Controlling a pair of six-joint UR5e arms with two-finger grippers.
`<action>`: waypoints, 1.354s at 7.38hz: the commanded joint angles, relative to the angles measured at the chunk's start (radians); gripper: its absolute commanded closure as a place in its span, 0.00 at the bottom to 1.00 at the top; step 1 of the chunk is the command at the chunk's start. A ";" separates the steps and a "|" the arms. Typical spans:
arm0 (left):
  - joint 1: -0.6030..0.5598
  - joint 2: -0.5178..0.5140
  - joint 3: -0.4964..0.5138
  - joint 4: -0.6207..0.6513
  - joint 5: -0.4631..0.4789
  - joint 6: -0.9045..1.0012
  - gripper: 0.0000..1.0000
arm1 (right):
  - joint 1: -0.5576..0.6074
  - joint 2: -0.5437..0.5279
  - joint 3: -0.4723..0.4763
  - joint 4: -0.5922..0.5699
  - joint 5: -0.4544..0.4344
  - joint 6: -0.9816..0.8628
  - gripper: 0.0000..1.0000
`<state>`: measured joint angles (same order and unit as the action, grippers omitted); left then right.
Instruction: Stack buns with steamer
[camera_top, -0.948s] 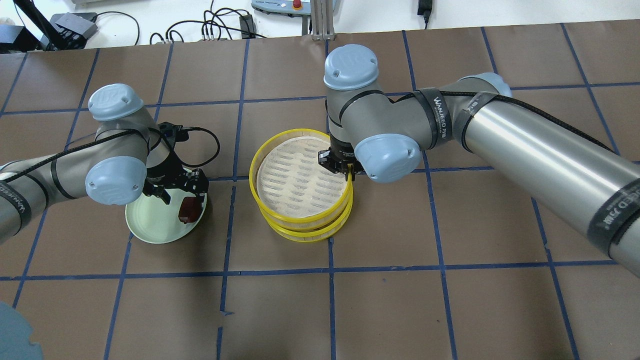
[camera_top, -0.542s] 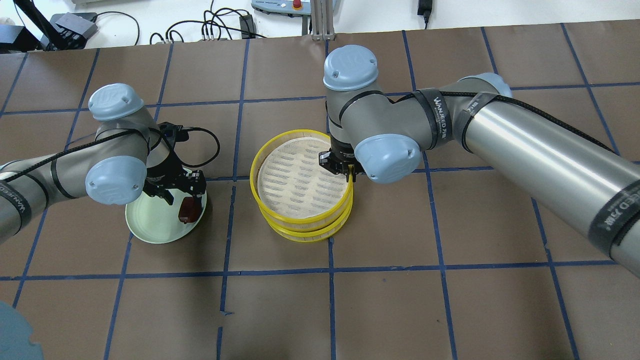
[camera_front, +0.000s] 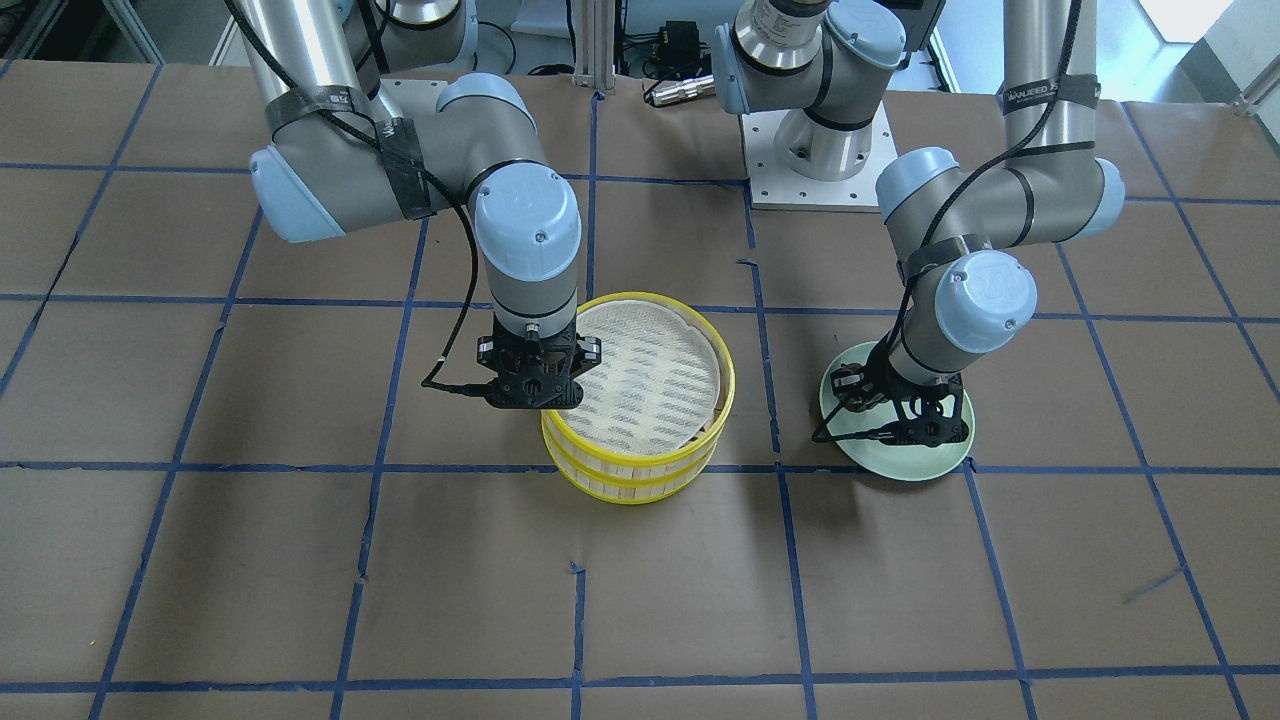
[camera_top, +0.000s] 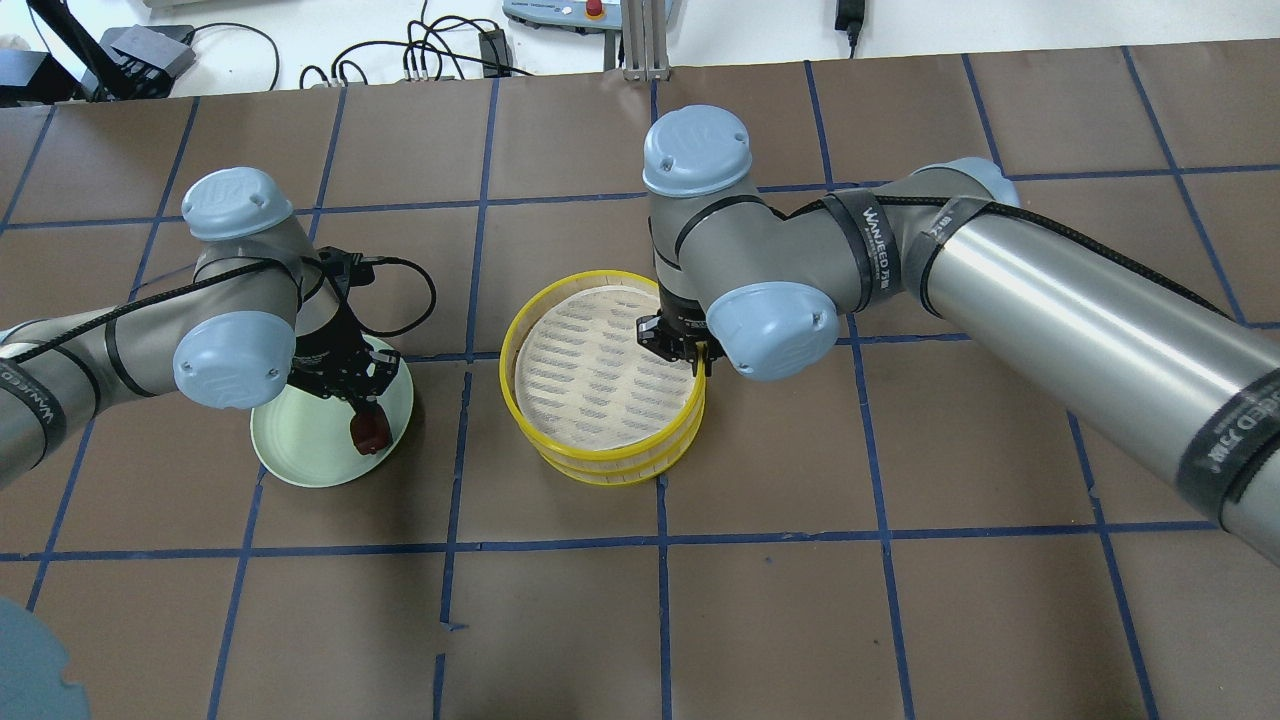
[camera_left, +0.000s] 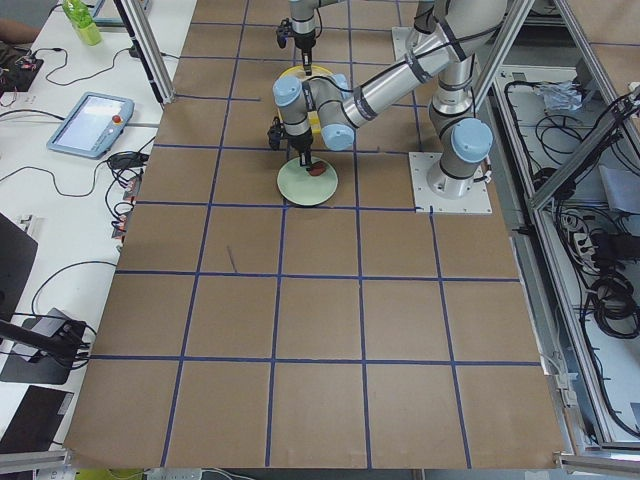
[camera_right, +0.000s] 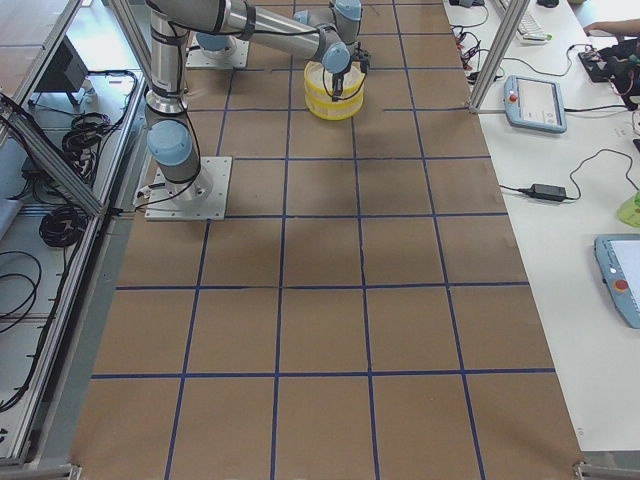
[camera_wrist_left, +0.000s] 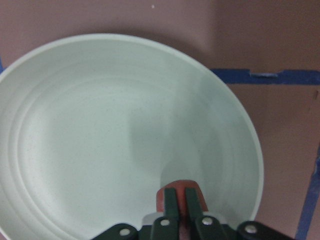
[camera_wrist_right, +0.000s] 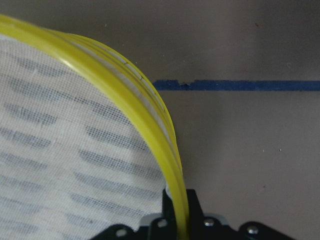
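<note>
Dark reddish-brown oblong bun (camera_top: 368, 432) pinched in left hand (camera_wrist_left: 180, 194) over pale green round plate (camera_top: 300, 455); pick step, transfer to steamer likely next
Left hand's fingers are nearly closed on the bun at the plate's steamer-side edge; lifted or not, can't tell. Right hand (camera_wrist_right: 181, 212) is closed on the top-tier rim of yellow-rimmed two-tier round steamer (camera_top: 600, 458), one finger inside, one outside, lowering the top tier into place. Next probably: raise the bun, carry it across, lower it onto the mesh clear of the right hand. White bun not seen. Brown paper surface (camera_top: 900, 450) with blue tape grid; cables and teach pendant (camera_left: 90, 120) on the bench alongside
</note>
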<state>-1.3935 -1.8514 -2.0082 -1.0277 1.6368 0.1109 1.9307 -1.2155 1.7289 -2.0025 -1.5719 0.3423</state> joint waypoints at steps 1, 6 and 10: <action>-0.025 0.000 0.005 0.003 -0.005 -0.039 0.97 | -0.015 -0.001 -0.015 0.002 0.003 -0.008 0.00; -0.064 0.000 0.019 0.011 -0.040 -0.091 0.97 | -0.347 -0.275 -0.228 0.436 0.037 -0.112 0.00; -0.082 0.004 0.035 0.011 -0.040 -0.109 0.97 | -0.338 -0.322 -0.230 0.492 -0.005 -0.189 0.00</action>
<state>-1.4708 -1.8501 -1.9769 -1.0201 1.5962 0.0065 1.5920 -1.5285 1.4950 -1.5183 -1.5721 0.1945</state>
